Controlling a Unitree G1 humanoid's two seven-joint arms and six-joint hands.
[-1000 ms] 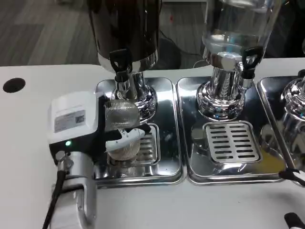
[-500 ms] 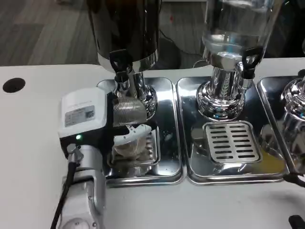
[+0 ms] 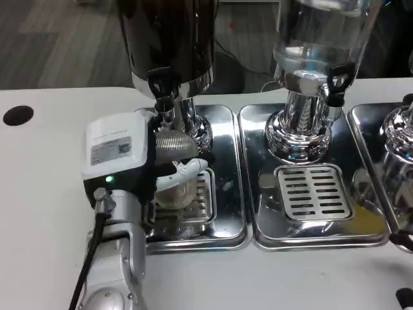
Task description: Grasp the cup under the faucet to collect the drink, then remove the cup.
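- Head view: the left hand [image 3: 139,161] sits at the left side of the left drip tray [image 3: 226,194], its white back, with a printed label and a green light, turned up toward the camera.
- Its white and black fingers [image 3: 188,170] wrap around a clear ribbed cup [image 3: 173,169], so the hand has the cup in its grip.
- The cup stands tilted a little, its mouth directly beneath the black-handled faucet [image 3: 162,87] of the dark drink dispenser [image 3: 171,39], above the slotted grate of that tray.
- Whether the cup's base touches the grate cannot be told; the fingers and the shiny metal hide it.
- Whether liquid is running into the cup cannot be told.
- The silver left forearm [image 3: 113,258] rises from the bottom edge of the picture to the hand, with a black cable [image 3: 87,258] along its left side.
- To the right, a clear dispenser [image 3: 319,32] on a chrome pedestal stands over a second drip tray [image 3: 313,194] with a slotted grate.
- A third chrome pedestal [image 3: 400,135] shows at the right edge.
- At the lower right corner, small dark finger parts of the right hand [image 3: 405,242] show at the picture's edge; how its fingers lie cannot be told.
- All trays rest on the white table [image 3: 39,194], which has a round black hole [image 3: 18,115] near its left edge.
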